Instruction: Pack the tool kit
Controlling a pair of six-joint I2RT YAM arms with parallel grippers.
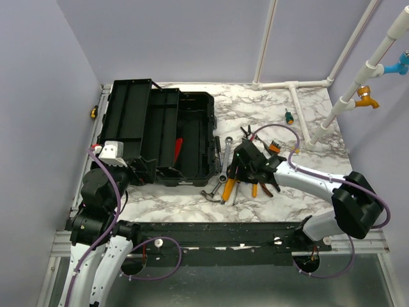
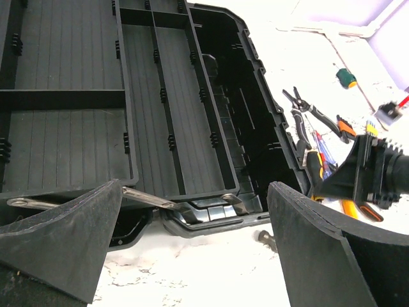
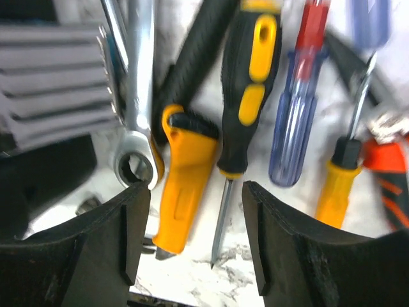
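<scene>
While left pincer (image 2: 195, 192) gapes empty, right pincer (image 3: 195, 187) hangs open over screwdrivers (image 3: 239, 128) beside wrench (image 3: 137, 96).

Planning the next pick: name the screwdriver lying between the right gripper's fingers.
The black-and-yellow-handled screwdriver: its bare shaft runs into the open gap of the right gripper. The clear blue-and-red screwdriver lies outside that gap.

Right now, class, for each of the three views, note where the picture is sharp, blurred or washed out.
Top view: even light, sharp, toolbox clear. Left wrist view: table washed out white at the far end. Right wrist view: soft throughout, wrench glaring, red screwdriver smeared toward the top.
</scene>
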